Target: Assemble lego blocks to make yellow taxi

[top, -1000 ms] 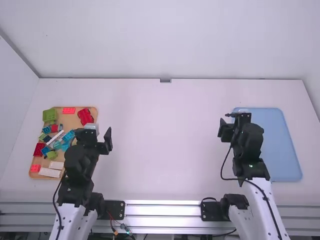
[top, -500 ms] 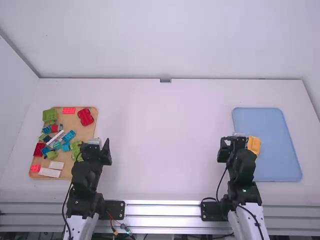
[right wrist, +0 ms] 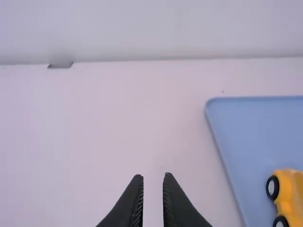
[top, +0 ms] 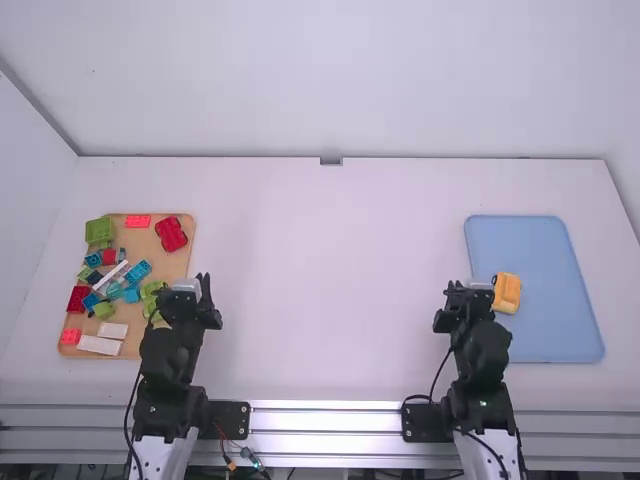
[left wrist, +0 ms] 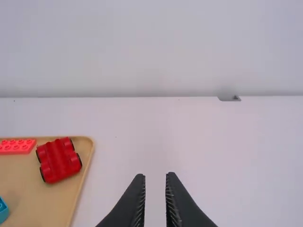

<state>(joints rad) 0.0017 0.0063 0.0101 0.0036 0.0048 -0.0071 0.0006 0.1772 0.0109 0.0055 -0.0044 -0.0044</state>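
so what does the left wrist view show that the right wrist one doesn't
Left wrist view's own: the tan tray, with a flat red brick, a red wheeled base and part of a blue block; also the left hand, fingers parted.

Right wrist view's own: the blue tray, with part of a yellow wheeled piece; also the right hand, fingers parted.

Shared: the white table, the pale wall and the small grey notch at the table's far edge.
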